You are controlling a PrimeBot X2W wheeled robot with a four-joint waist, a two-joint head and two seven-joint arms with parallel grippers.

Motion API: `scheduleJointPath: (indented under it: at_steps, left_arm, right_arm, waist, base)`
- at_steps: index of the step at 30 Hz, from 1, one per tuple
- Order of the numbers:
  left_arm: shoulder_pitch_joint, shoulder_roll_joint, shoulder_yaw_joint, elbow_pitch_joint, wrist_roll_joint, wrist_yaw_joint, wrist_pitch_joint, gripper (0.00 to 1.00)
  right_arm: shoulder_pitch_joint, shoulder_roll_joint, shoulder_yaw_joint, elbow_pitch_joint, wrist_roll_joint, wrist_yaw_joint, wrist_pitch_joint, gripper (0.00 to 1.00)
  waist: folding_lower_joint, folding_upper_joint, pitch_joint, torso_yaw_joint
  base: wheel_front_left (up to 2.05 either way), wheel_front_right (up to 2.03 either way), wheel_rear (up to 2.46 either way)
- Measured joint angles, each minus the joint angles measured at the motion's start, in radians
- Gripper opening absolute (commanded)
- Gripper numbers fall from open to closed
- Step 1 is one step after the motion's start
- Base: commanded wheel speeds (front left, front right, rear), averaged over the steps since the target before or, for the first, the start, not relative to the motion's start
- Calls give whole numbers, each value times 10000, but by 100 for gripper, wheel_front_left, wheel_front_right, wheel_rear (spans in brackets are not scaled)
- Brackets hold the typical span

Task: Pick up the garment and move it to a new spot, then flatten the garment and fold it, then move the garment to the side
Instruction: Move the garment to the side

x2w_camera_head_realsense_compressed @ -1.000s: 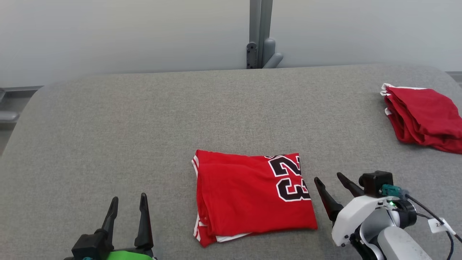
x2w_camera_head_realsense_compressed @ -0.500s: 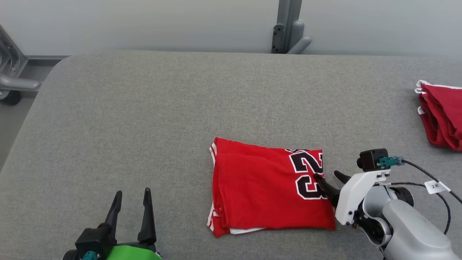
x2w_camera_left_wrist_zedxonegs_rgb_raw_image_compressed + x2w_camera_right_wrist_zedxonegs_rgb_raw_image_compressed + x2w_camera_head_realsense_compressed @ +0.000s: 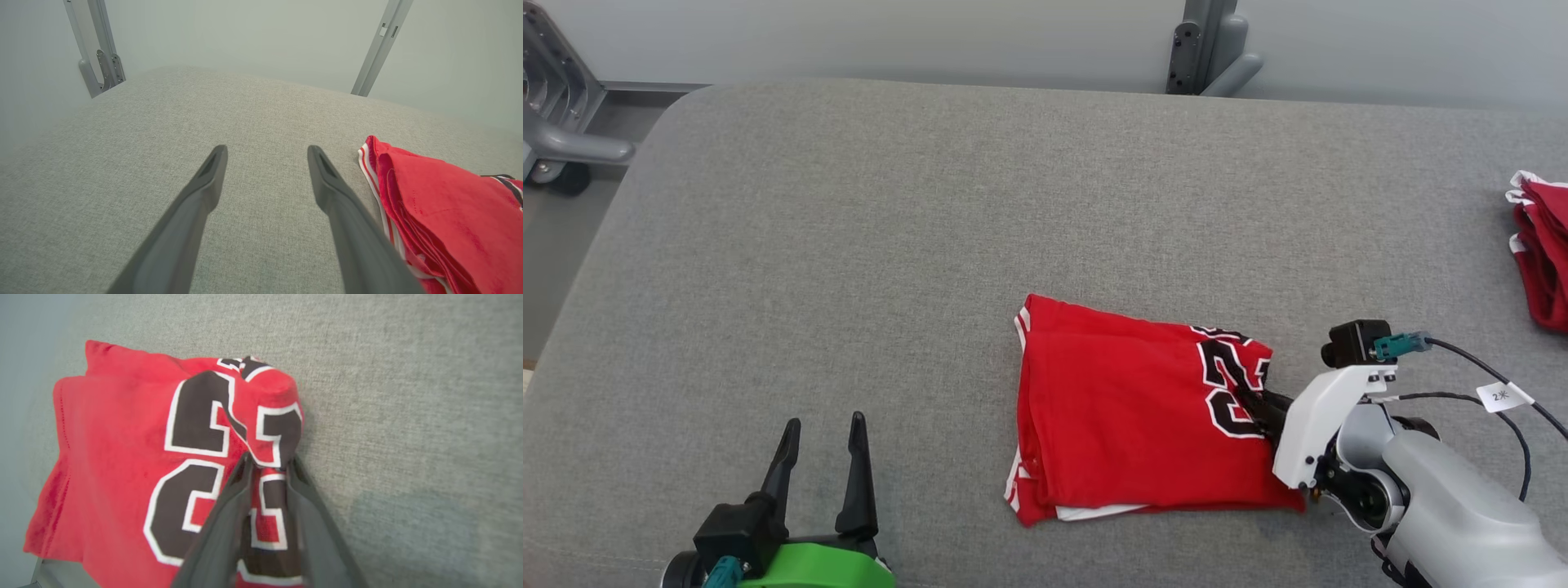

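Grey fabric table [image 3: 849,245] under garment [image 3: 1127,425] — pale wall [image 3: 931,33] behind.

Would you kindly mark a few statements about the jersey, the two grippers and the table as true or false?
1. The right gripper pinches the numbered edge of the folded red jersey. True.
2. The left gripper holds a corner of the jersey. False: its fingers stand open over the bare grey table, apart from the jersey.
3. The jersey's number is black with a white outline. True.
4. The jersey lies spread out in a single layer. False: it is folded, with stacked white-trimmed edges along its left side.
5. A second red garment lies on the table far to the right. True.
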Motion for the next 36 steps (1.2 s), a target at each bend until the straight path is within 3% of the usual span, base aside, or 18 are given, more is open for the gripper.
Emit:
scheduleJointPath:
  at_steps: [8,17,26,36]
  left_arm:
    - [-55,-12,12,-92,23,4,0,100]
    - [-262,-33,-226,-203,186,-77,0,100]
    - [-882,-36,-424,-232,441,-182,0,100]
    - [-1578,176,-548,-73,619,-272,0,100]
  right_arm:
    - [-481,-299,552,-169,545,0,-481,0]
    - [-1196,-1220,872,-194,663,2,-717,0]
    - [-1884,-1728,792,-67,637,0,-997,0]
    - [-2426,-1547,738,-61,566,0,-1271,0]
  waist:
    - [0,0,41,-258]
    - [0,0,119,-1161]
    - [0,0,415,-2875]
    - [0,0,978,-4787]
  base:
    - [0,0,0]
    - [0,0,0]
    - [0,0,0]
    - [0,0,0]
